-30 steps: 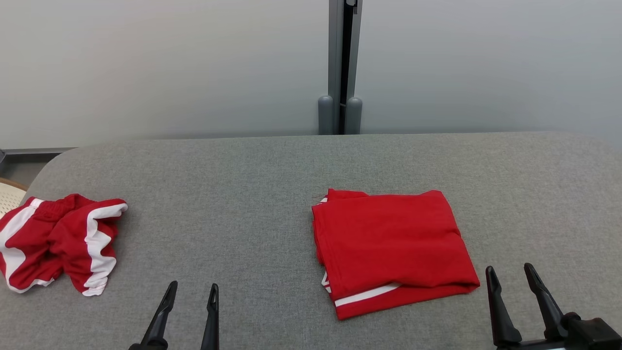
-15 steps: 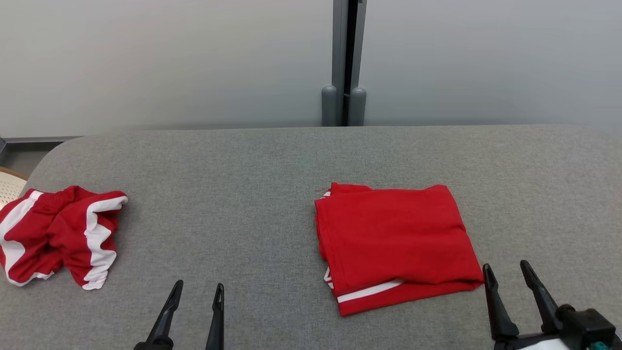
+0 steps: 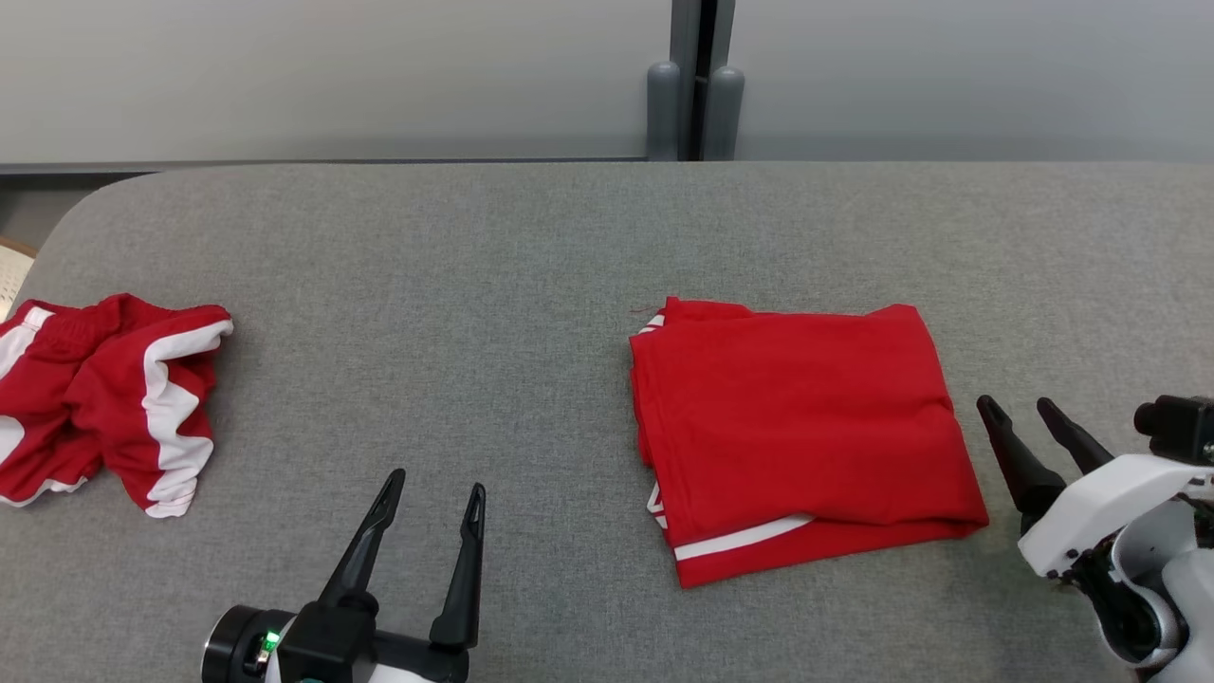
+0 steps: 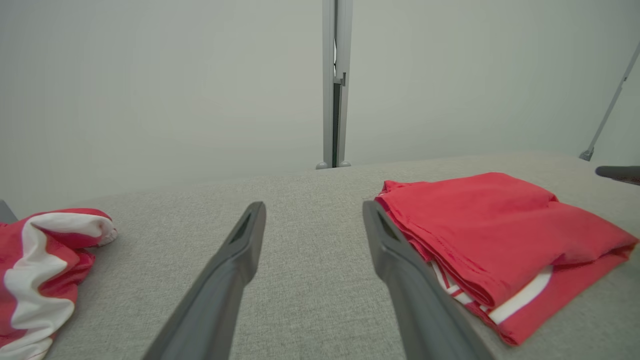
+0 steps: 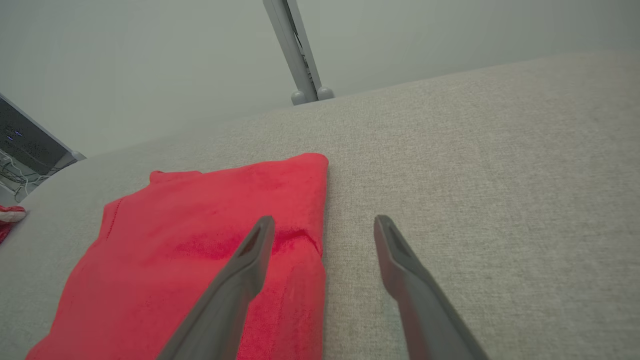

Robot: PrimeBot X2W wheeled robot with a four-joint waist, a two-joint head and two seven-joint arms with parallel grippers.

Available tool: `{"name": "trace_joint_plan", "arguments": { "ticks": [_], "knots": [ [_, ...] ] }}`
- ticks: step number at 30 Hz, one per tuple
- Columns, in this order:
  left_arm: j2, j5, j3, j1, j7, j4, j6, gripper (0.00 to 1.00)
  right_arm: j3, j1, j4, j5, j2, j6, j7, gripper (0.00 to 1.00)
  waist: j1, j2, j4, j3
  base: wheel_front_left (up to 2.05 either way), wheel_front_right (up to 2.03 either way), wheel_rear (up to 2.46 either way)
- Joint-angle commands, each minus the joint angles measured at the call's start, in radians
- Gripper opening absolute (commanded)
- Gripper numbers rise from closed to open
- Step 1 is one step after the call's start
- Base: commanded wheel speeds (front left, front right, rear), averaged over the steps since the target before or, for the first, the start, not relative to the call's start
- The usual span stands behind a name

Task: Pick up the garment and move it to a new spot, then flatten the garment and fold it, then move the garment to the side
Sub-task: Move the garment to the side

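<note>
A red garment [image 3: 801, 432] lies folded into a rectangle, right of centre on the grey padded table [image 3: 493, 285], a white stripe showing along its near edge. It also appears in the left wrist view [image 4: 500, 230] and the right wrist view [image 5: 200, 250]. My right gripper [image 3: 1020, 410] hovers open just beside the garment's right edge, nothing between its fingers. My left gripper [image 3: 432, 486] stands open over bare table, to the left of the folded garment and apart from it. A second red and white garment [image 3: 104, 398] lies crumpled at the table's left edge.
A grey post [image 3: 695, 81] stands behind the table against a pale wall. The crumpled garment [image 4: 35, 270] shows at the left of the left wrist view. A wide strip of grey table lies between the two garments.
The head camera has tilted down, so the table sits higher in view. Both grippers have come forward; the right one now stands beside the folded garment's right edge.
</note>
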Motion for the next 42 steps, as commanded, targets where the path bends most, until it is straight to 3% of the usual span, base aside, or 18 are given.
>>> {"name": "trace_joint_plan", "arguments": {
  "ticks": [1,6,13,18,20,22,30,42],
  "knots": [
    [0.003,0.003,-0.005,-0.022,0.0,-0.003,-0.003,1.0,0.012,-0.019,0.01,0.049,-0.019,0.0,0.034,1.0,0.0,0.0,0.013,0.028,0.0,0.0,0.0],
    [0.003,-0.008,-0.038,-0.064,0.0,-0.001,0.002,1.0,0.077,-0.08,0.015,0.221,-0.107,0.0,0.155,1.0,0.0,0.0,0.038,0.075,0.0,0.0,0.0],
    [0.003,-0.017,-0.058,-0.095,0.0,0.005,0.008,1.0,0.157,-0.126,0.032,0.284,-0.149,0.0,0.173,1.0,0.0,0.0,0.055,0.112,0.0,0.0,0.0],
    [0.003,-0.018,-0.067,-0.118,0.0,0.004,0.006,1.0,0.205,-0.162,0.061,0.309,-0.163,0.0,0.178,0.49,0.0,0.0,0.068,0.143,0.0,0.0,0.0],
    [0.003,-0.018,-0.07,-0.126,0.0,0.005,0.006,1.0,0.22,-0.171,0.071,0.325,-0.16,0.0,0.182,0.38,0.0,0.0,0.072,0.153,0.0,0.0,0.0],
    [0.003,-0.017,-0.071,-0.135,0.0,0.005,0.007,1.0,0.231,-0.18,0.074,0.338,-0.168,0.0,0.177,0.0,0.0,0.0,0.075,0.162,0.0,0.0,0.0],
    [0.003,-0.01,-0.071,-0.148,0.0,-0.007,0.006,1.0,0.252,-0.253,0.051,0.324,-0.242,0.0,0.072,0.0,0.0,0.0,0.058,0.2,0.0,0.0,0.0],
    [0.006,0.053,-0.065,-0.229,0.0,-0.117,-0.049,1.0,0.192,-0.456,0.12,0.249,-0.363,0.0,-0.011,0.0,0.0,0.0,-0.007,0.348,0.0,0.0,0.0]
  ]
}}
